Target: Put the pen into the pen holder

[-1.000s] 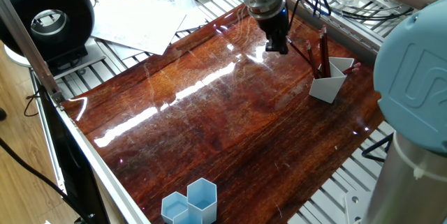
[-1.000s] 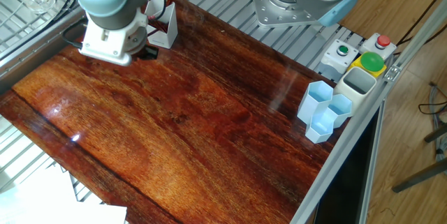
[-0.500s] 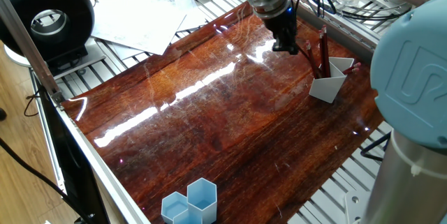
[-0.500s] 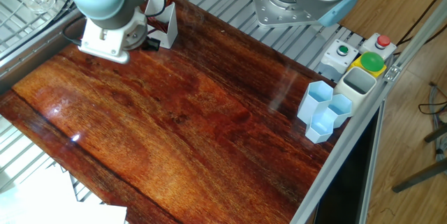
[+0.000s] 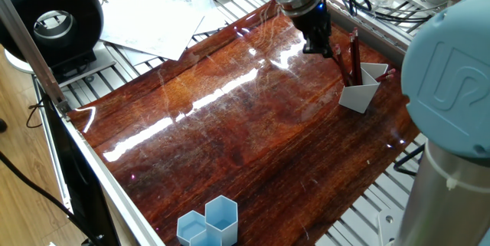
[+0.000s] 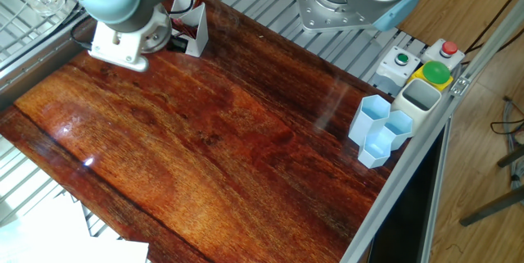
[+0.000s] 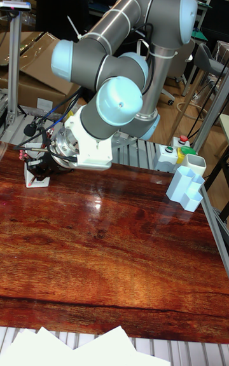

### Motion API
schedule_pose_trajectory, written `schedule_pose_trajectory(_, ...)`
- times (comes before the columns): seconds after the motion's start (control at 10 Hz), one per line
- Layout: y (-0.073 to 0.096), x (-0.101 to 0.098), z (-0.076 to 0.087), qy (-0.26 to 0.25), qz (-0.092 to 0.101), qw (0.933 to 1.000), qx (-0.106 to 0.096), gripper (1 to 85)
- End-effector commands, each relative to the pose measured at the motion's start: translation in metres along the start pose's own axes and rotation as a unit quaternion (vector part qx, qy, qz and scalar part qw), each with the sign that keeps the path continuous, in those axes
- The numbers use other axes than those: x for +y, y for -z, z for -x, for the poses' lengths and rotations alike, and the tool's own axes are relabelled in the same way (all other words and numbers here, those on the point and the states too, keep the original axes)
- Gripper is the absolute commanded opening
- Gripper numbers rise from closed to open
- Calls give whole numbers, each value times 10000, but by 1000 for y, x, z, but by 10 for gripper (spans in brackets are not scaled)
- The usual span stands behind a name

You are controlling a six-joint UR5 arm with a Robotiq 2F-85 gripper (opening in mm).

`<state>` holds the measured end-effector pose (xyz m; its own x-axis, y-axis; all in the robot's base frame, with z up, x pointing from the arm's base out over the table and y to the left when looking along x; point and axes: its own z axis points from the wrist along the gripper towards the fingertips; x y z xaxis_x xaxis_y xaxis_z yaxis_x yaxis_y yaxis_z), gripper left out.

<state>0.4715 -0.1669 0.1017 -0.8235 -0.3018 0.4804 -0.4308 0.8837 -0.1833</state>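
Since a second earlier, my tool (image 5: 320, 47) had shifted along the far edge of the tabletop (image 5: 230, 123) toward the pen holder (image 5: 363, 87), closing most of the gap between them; nothing else on the wood had moved. In one fixed view the tool hung low over the shiny surface, just beside the holder on its keyboard side. Its dark fingers (image 5: 325, 47) looked drawn close together, but I could not tell whether they gripped anything, since the tip was small and dark in every view. In the tall fixed view my tool (image 7: 39, 164) sat right at the pen holder (image 7: 37, 178), overlapping it. The pen (image 5: 354, 56), a dark red stick, stood slanted in the white holder beside another red one, its upper end just next to my tool. In the other fixed view the holder (image 6: 191, 29) showed partly behind my wrist. The light blue hexagonal cups (image 6: 380, 129) stood well apart at the opposite side.
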Motion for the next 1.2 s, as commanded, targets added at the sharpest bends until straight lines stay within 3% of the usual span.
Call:
schedule_pose_trajectory(0.0,16,3,-4,149,185,9997,62,10)
schedule_pose_trajectory(0.5,36,-1,-16,381,220,9990,76,10)
schedule_pose_trajectory(0.6,42,7,-18,373,383,9986,38,10)
schedule_pose_trajectory(0.7,43,16,-8,293,602,9977,-116,10)
schedule_pose_trajectory(0.8,44,30,4,198,901,9953,-286,63)
schedule_pose_trajectory(0.9,44,35,7,188,1030,9939,-343,167)
schedule_pose_trajectory(1.0,40,32,12,259,1005,9938,-399,287)
schedule_pose_trajectory(1.1,32,32,16,282,1014,9938,-363,353)
